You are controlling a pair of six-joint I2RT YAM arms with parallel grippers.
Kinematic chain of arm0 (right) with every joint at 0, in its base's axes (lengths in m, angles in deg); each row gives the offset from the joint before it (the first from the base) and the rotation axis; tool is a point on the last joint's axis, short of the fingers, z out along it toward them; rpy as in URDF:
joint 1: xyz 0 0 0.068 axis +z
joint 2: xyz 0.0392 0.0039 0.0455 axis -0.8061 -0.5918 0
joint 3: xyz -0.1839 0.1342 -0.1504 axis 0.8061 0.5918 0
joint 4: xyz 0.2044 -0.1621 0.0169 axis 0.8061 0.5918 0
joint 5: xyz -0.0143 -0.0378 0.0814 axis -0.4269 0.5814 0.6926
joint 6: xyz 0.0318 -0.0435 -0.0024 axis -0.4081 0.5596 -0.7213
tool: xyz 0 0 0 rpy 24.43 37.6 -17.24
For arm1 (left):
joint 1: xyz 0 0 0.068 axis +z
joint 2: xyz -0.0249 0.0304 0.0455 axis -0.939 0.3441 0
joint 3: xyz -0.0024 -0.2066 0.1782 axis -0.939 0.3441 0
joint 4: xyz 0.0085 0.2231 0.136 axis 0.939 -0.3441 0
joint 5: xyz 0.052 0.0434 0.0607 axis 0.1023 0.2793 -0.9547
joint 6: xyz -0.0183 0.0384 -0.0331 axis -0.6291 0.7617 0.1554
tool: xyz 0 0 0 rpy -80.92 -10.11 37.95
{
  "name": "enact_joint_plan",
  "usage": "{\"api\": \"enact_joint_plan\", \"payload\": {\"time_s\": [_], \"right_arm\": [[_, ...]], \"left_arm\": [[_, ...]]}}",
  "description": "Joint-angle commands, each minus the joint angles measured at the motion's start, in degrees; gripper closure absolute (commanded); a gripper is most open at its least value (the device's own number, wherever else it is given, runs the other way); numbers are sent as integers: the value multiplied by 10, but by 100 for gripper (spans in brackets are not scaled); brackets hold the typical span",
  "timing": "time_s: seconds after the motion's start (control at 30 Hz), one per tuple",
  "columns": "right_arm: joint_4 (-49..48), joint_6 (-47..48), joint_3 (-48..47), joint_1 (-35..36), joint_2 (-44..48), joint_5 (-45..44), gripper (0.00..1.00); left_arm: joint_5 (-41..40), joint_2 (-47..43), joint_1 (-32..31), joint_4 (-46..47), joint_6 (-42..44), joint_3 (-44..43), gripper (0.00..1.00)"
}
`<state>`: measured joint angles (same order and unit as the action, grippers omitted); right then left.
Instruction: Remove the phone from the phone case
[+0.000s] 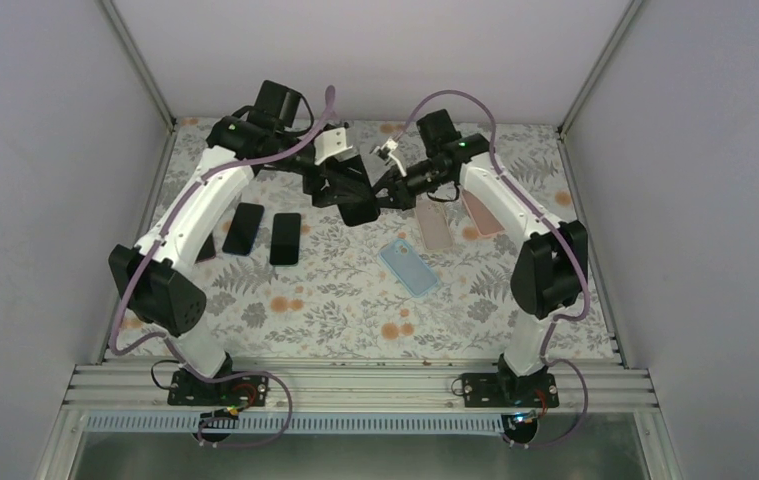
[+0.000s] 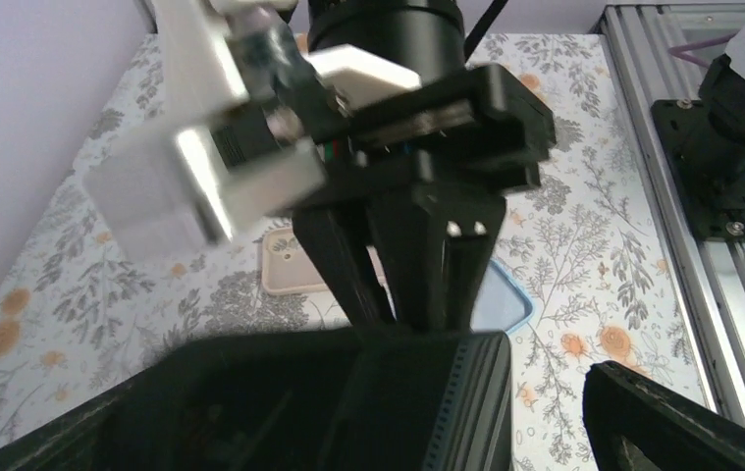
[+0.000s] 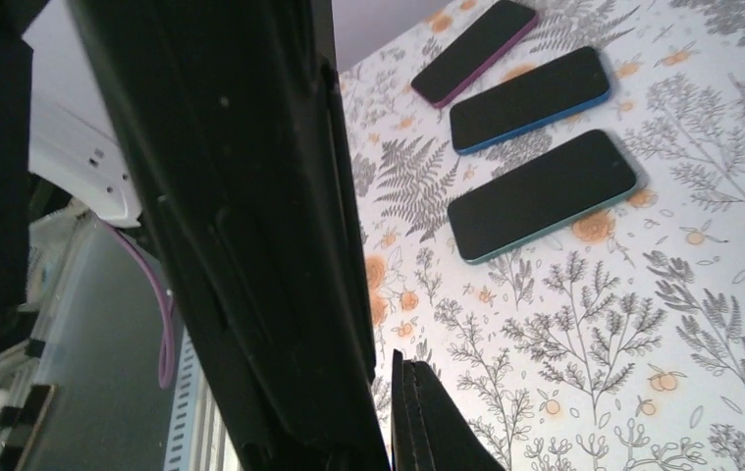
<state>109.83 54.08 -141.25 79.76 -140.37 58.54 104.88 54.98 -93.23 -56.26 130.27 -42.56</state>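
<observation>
Both arms meet above the middle of the table. A black phone case (image 1: 360, 210) hangs between them; I cannot tell the phone from the case. My right gripper (image 1: 387, 192) is shut on its edge. In the left wrist view the right gripper's fingers (image 2: 417, 265) come down onto the top of the case (image 2: 417, 402). In the right wrist view the case (image 3: 250, 245) fills the left side, pressed against a finger (image 3: 442, 427). My left gripper (image 1: 347, 198) sits around the case. Its jaws are apart, with a gap of table between the case and one finger (image 2: 682, 427).
Three phones lie on the left of the floral mat: a purple-edged one (image 3: 474, 51), a blue one (image 1: 243, 228) and a teal one (image 1: 285, 238). Empty cases lie at centre right: blue (image 1: 408, 267), beige (image 1: 433, 225) and pink (image 1: 482, 212). Walls enclose the mat.
</observation>
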Motion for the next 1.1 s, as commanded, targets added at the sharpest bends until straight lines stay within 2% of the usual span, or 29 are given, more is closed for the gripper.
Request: {"api": "enact_joint_plan", "payload": {"time_s": [0.0, 0.1, 0.2, 0.3, 0.43, 0.53, 0.7, 0.8, 1.07], "right_arm": [[-14, -25, -24, -38, -23, 94, 96], [-4, -31, -31, -69, -54, 107, 96], [-79, -107, -3, -92, -58, 97, 96], [-195, -216, 36, -104, -39, 46, 96], [-311, -332, 62, -109, -18, -45, 96], [-320, -380, 37, -109, -24, -130, 96], [-365, -444, 31, -106, -15, -191, 96], [-384, -452, 30, -99, 2, -219, 96], [-402, -468, 29, -84, 19, -246, 96]], "left_arm": [[-25, -38, 11, 31, -25, 9, 0], [-65, -68, 15, 61, -37, 14, 0], [-129, -103, -1, 125, -51, 63, 0], [-226, -138, -46, 253, -89, 148, 0], [-376, -130, -109, 374, -111, 203, 0], [-458, -120, -143, 478, -105, 260, 0], [-613, -80, -174, 635, -114, 311, 0], [-633, -75, -176, 707, -122, 341, 0], [-615, -33, -184, 738, -136, 339, 0]]}}
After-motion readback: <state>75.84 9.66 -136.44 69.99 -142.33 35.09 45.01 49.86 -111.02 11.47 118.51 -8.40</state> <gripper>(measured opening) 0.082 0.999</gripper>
